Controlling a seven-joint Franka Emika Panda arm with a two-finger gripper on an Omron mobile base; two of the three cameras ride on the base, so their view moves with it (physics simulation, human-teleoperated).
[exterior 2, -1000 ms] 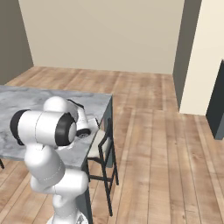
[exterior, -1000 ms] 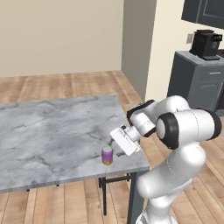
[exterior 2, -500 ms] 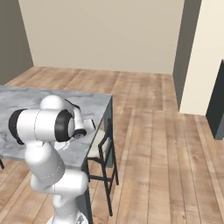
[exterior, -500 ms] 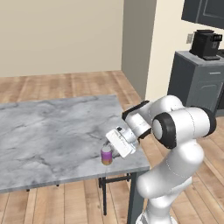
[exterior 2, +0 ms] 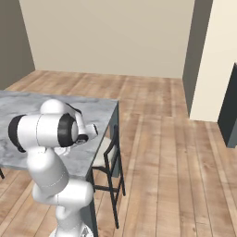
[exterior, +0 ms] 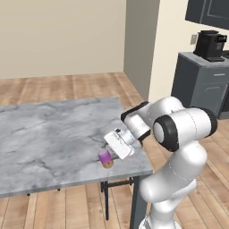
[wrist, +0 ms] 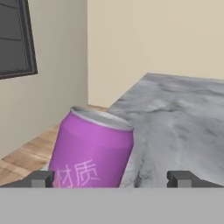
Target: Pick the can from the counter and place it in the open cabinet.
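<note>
Showing "材质" on can (wrist: pixel 91 151); gripper (wrist: pixel 113 178) astride.

Can (wrist: pixel 92 151): white characters "材质" on purple body.

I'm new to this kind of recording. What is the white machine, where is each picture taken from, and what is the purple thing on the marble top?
The white machine is a robot arm on a driving base, in a rendered kitchen. Two pictures come from cameras on the base, behind the arm to its left and right. The third looks along the gripper from the hand itself. The purple thing is a small can, standing upright near the edge of the marble counter. In the hand view the can sits close between the two spread fingertips, so the gripper is open and holds nothing yet. A dark coffee machine stands on a grey base cabinet beyond.
</note>
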